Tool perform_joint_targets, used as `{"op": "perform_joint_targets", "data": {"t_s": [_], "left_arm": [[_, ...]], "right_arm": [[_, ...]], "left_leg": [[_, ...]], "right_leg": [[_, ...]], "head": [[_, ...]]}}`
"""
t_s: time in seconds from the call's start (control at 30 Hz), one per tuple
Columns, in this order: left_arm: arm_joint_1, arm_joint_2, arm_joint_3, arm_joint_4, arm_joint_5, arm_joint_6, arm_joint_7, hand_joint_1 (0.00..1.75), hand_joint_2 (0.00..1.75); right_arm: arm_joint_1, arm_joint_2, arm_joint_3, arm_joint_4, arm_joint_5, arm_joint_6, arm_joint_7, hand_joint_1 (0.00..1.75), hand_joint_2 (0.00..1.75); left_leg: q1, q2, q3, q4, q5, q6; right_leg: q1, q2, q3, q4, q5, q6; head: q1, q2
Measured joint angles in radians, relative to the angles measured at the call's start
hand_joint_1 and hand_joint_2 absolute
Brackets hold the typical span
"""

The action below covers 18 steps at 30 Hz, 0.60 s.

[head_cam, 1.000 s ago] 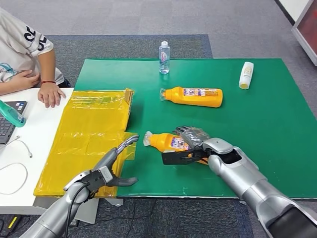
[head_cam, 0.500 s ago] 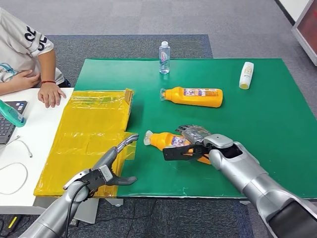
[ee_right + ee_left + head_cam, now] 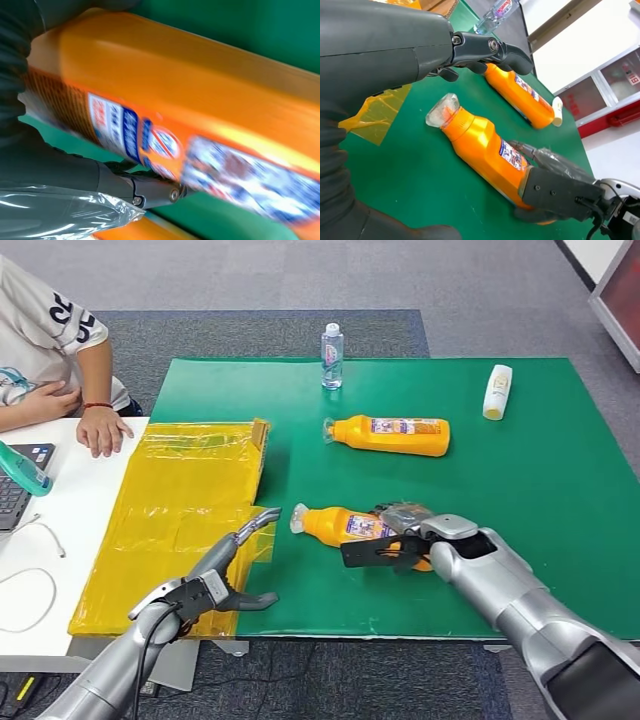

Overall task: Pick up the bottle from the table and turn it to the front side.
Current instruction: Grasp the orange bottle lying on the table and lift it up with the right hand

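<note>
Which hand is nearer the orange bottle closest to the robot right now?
Right. The right hand is open around the base end of the near orange bottle, not yet gripping it. The left hand sits open off the bottle's cap end, over the yellow bag's edge, not touching.

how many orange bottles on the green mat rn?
2. One orange bottle lies on its side mid-mat, untouched. The nearer orange bottle lies toward the front edge, with the right hand around its base end.
</note>
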Motion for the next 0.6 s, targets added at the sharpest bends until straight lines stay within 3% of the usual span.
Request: {"op": "perform_joint_targets", "data": {"t_s": [0.5,0.53,0.6], "left_arm": [[-0.006,0.0,0.009,0.0,0.0,-0.004,0.0,0.0,1.75],[-0.007,0.0,0.009,0.0,0.0,-0.004,0.0,0.0,1.75],[-0.008,0.0,0.009,0.0,0.0,-0.006,0.0,0.0,1.75]], "right_arm": [[-0.014,-0.01,0.003,0.043,0.004,0.002,-0.004,0.0,1.75],[-0.015,-0.01,0.004,0.045,0.002,0.002,-0.006,0.15,1.75],[-0.015,-0.01,0.004,0.048,-0.003,0.001,-0.01,1.02,1.75]], "left_leg": [[0.0,0.0,0.0,0.0,0.0,0.0],[0.0,0.0,0.0,0.0,0.0,0.0],[0.0,0.0,0.0,0.0,0.0,0.0]], "right_leg": [[0.0,0.0,0.0,0.0,0.0,0.0],[0.0,0.0,0.0,0.0,0.0,0.0],[0.0,0.0,0.0,0.0,0.0,0.0]], "head": [[0.0,0.0],[0.0,0.0],[0.0,0.0]]}}
